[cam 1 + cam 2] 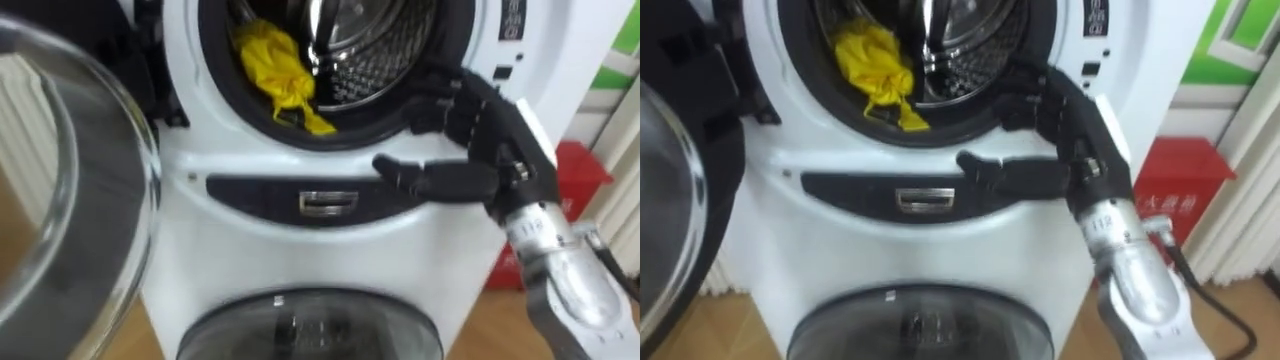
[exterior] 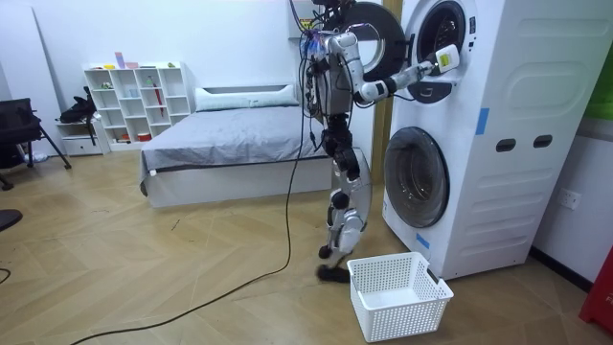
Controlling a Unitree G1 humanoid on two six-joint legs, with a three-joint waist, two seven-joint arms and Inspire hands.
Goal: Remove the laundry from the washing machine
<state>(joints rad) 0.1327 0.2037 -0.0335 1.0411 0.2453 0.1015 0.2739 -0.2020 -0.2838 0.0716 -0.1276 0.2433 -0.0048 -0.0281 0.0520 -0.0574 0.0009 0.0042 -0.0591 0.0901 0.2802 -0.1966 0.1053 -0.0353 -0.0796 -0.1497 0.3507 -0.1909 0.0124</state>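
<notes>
A crumpled yellow cloth (image 1: 275,70) (image 1: 875,65) lies in the upper washing machine's steel drum (image 1: 375,45), at the lower left of the opening, with one end draped over the dark rim. My right hand (image 1: 480,130) (image 1: 1065,130) is at the lower right of that rim. Its fingers are relaxed at the rim, its thumb points left across the white front panel, and it holds nothing. The cloth sits well to the left of the hand, apart from it. In the room view I stand facing the stacked machines with my right hand (image 2: 442,59) reaching to the upper opening.
The upper machine's round glass door (image 1: 60,200) (image 2: 374,38) hangs open at my left. The lower machine's door (image 1: 310,325) (image 2: 417,177) is closed. A white laundry basket (image 2: 397,292) stands on the floor by my feet. A red box (image 1: 580,180) sits right of the machines. A bed (image 2: 230,134) is behind.
</notes>
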